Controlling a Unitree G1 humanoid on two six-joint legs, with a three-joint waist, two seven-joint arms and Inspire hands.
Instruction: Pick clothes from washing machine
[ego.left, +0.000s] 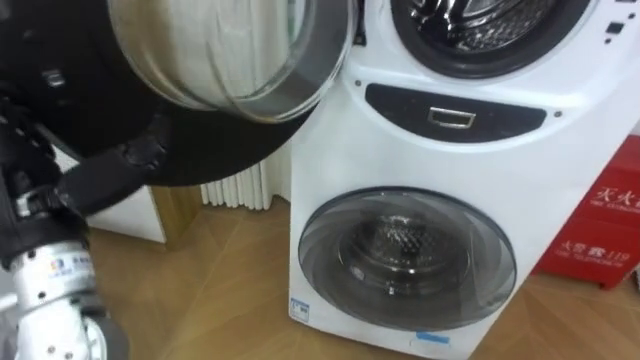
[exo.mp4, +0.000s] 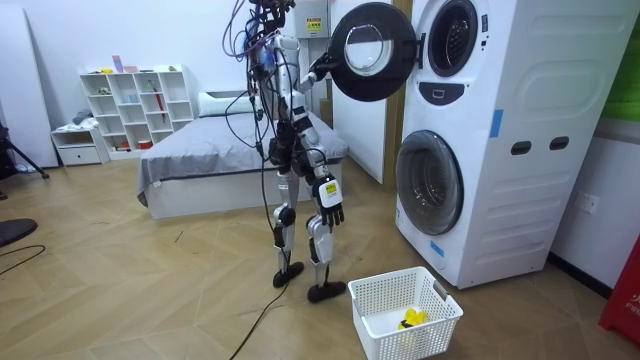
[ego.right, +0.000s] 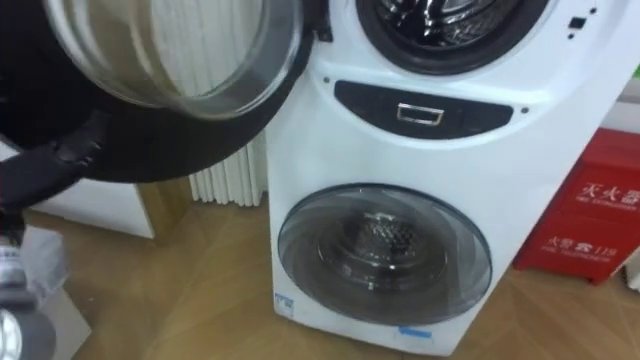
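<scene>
Two white washing machines (exo.mp4: 500, 130) stand stacked before me. The upper one's round glass door (ego.left: 225, 50) is swung wide to my left, and its steel drum (ego.left: 470, 22) lies bare; I make out no clothes in it. My left hand (ego.left: 115, 172) is raised, its dark fingers laid straight against the door's black rim. The lower machine's door (ego.left: 407, 258) is closed. In the room view my right hand (exo.mp4: 328, 195) hangs relaxed at my side, holding nothing.
A white laundry basket (exo.mp4: 380, 295) with a small yellow thing (exo.mp4: 411, 318) in it sits on the floor by my feet. Right of the machines stands a red box (ego.left: 605, 225), left a white curtain (ego.left: 235, 185). A bed (exo.mp4: 220, 160) lies behind me.
</scene>
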